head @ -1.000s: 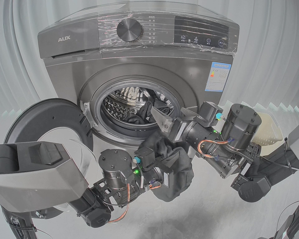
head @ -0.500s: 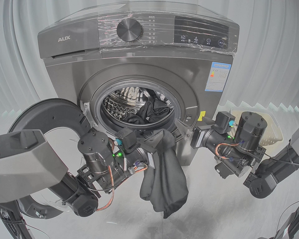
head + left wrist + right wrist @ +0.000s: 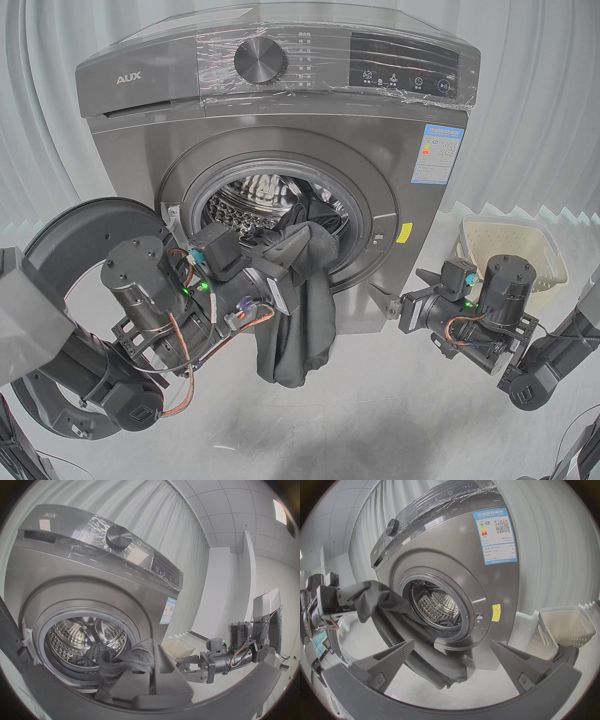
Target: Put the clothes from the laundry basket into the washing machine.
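**Head view.** One washing machine (image 3: pixel 275 125) stands in the upper middle of the frame, with its door (image 3: pixel 94 231) swung open at the left. In the drum (image 3: pixel 250 206) a heap of dark clothes (image 3: pixel 322 212) is seen, but how many pieces it holds cannot be told. At the lower rim of the opening, the left gripper (image 3: pixel 299 236) is clamped on one dark garment (image 3: pixel 300 337). The garment's long axis runs vertically: the upper end is bunched at the fingers and the free end points down at the floor. At the lower right, the right gripper (image 3: pixel 403 289) is held spread wide with nothing in it. One cream laundry basket (image 3: pixel 550 250) stands at the right edge, beside the machine.

**Left wrist view.** The left gripper (image 3: pixel 153 658) is seen closed on the bunched end of the dark garment (image 3: pixel 137 656), just in front of the drum (image 3: pixel 84 630). Dark clothes (image 3: pixel 93 655) lie on the drum's floor. Farther off, the right gripper (image 3: pixel 184 667) is seen with its two fingers apart, in front of the laundry basket (image 3: pixel 179 648).

**Right wrist view.** The two fingers (image 3: pixel 393 655) of the right gripper (image 3: pixel 450 650) are spread far apart, and nothing is held between them. Across the machine's opening, the dark garment (image 3: pixel 403 630) is seen hanging from the left gripper (image 3: pixel 347 597), with its tail pointing at the floor. The laundry basket (image 3: pixel 565 627) stands beside the washing machine (image 3: pixel 462 542).
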Robot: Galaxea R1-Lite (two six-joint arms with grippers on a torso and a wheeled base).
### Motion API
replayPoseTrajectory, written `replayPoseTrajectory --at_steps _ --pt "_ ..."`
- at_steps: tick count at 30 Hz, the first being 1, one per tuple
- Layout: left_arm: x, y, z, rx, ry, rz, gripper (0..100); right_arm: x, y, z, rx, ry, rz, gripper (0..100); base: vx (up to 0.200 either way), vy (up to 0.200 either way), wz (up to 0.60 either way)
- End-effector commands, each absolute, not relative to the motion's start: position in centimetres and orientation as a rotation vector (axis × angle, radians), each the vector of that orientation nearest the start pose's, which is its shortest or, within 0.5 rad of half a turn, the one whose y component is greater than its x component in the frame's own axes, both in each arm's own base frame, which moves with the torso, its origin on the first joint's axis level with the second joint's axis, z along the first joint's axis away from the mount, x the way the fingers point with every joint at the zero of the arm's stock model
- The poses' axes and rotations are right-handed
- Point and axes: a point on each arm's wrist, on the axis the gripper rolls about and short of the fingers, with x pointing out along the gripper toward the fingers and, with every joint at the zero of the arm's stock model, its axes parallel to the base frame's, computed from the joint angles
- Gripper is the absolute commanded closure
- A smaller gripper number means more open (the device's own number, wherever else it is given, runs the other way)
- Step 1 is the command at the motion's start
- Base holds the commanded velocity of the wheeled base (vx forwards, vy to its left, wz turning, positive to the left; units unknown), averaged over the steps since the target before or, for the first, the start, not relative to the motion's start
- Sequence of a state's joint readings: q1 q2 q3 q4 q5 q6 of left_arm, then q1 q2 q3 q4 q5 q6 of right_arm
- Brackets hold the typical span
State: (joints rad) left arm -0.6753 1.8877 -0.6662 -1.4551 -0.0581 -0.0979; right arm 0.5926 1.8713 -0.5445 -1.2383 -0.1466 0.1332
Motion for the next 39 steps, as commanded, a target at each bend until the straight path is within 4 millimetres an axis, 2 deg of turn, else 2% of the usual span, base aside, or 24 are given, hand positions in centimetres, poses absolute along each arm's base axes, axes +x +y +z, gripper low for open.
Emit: replayPoseTrajectory --at_steps 1,6,14,17,22,26,30,33,34,39 --pt "24.0 -19.4 18.5 -0.179 -0.228 -0.742 100 26.1 17.1 11.3 0.086 0.149 0.429 0 0.000 0.000 0.00" --pt "23.3 -18.8 19.6 -0.184 -0.251 -0.746 100 26.7 17.3 10.0 0.080 0.188 0.425 0 0.000 0.000 0.00" --pt "22.2 -18.1 21.1 -0.190 -0.278 -0.784 100 29.2 17.2 6.2 0.067 0.240 0.424 0 0.000 0.000 0.00" --pt "21.7 -17.8 21.0 -0.189 -0.269 -0.796 100 30.4 17.5 5.1 0.066 0.252 0.419 0 0.000 0.000 0.00" --pt "21.4 -17.6 20.8 -0.185 -0.258 -0.812 100 32.3 17.8 4.6 0.071 0.242 0.415 0 0.000 0.000 0.00" --pt "21.3 -17.5 20.8 -0.184 -0.258 -0.813 100 32.6 18.4 3.5 0.067 0.268 0.450 0 0.000 0.000 0.00" --pt "21.3 -17.6 21.0 -0.188 -0.263 -0.815 100 32.6 19.5 2.3 0.057 0.290 0.475 0 0.000 0.000 0.00" --pt "21.3 -17.7 21.0 -0.189 -0.262 -0.820 100 32.7 19.9 2.2 0.059 0.286 0.481 0 0.000 0.000 0.00" --pt "21.2 -17.9 21.0 -0.190 -0.262 -0.826 100 32.8 21.3 2.0 0.059 0.275 0.505 0 0.000 0.000 0.00" --pt "21.3 -17.8 21.0 -0.196 -0.263 -0.827 100 33.1 23.1 1.6 0.060 0.265 0.537 0 0.000 0.000 0.00"
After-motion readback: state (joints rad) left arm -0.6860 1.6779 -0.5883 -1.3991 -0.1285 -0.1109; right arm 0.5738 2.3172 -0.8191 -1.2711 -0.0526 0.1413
